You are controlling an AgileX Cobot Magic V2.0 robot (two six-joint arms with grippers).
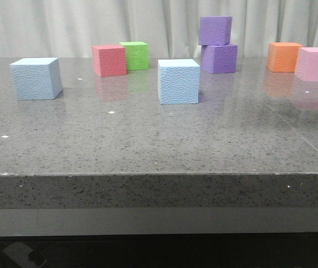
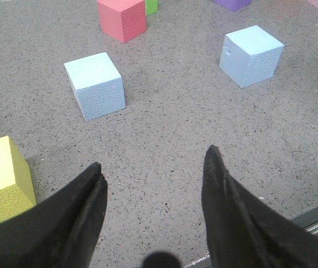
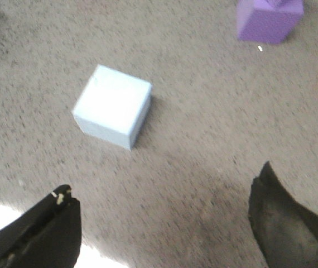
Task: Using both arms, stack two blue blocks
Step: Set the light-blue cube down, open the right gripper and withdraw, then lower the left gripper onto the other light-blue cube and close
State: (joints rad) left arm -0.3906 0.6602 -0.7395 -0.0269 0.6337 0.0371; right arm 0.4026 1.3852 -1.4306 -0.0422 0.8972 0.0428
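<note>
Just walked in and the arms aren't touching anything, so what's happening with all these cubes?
Nothing is held yet. The two light blue foam cubes sit apart on the grey speckled table, one at the left and one near the middle. The left pincer and the right pincer both hang open above the table, each with a blue cube ahead of it. Two purple foam cubes are already stacked behind.

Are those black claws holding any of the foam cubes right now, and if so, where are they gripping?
Nothing is held. The left gripper and right gripper both hang open over bare grey table; the two sky-blue foam cubes sit apart, untouched.
</note>
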